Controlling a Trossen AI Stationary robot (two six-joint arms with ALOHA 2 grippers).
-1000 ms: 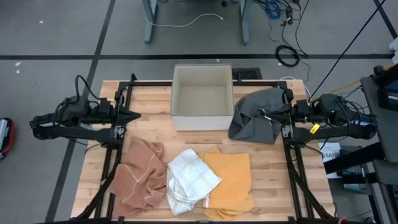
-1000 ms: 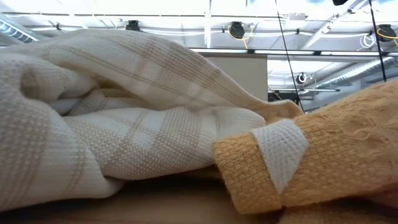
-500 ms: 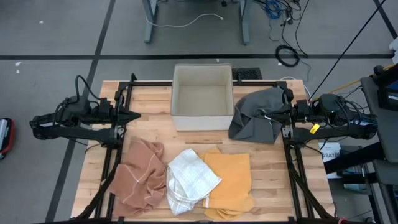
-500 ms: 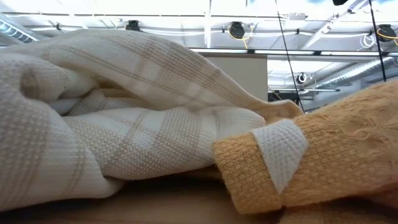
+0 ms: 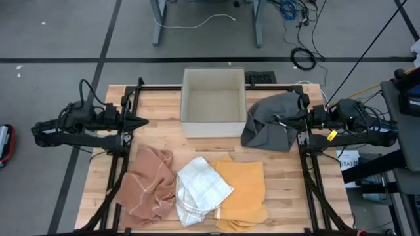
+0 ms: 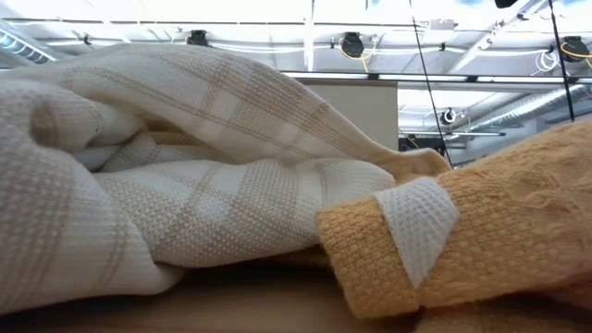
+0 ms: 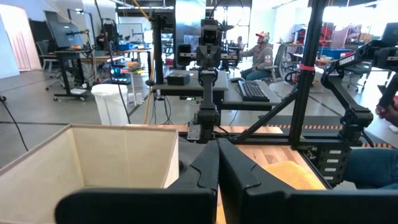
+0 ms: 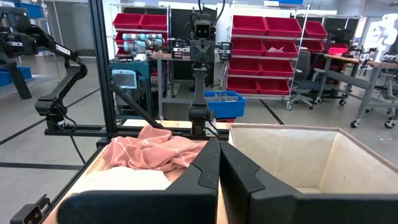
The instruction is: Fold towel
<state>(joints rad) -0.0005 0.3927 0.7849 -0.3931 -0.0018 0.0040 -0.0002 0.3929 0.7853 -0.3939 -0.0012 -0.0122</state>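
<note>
Four towels lie crumpled on the wooden bench (image 5: 164, 128), so none shows a clear long axis: pink towel (image 5: 146, 180), white checked towel (image 5: 199, 187) and orange towel (image 5: 243, 187) overlap along the near edge, and a grey towel (image 5: 270, 121) is bunched by the right edge beside the open box (image 5: 213, 101). A workshop lies beyond. The left hand (image 5: 143, 121) and right hand (image 5: 281, 118) hover clenched and empty at opposite edges.
</note>
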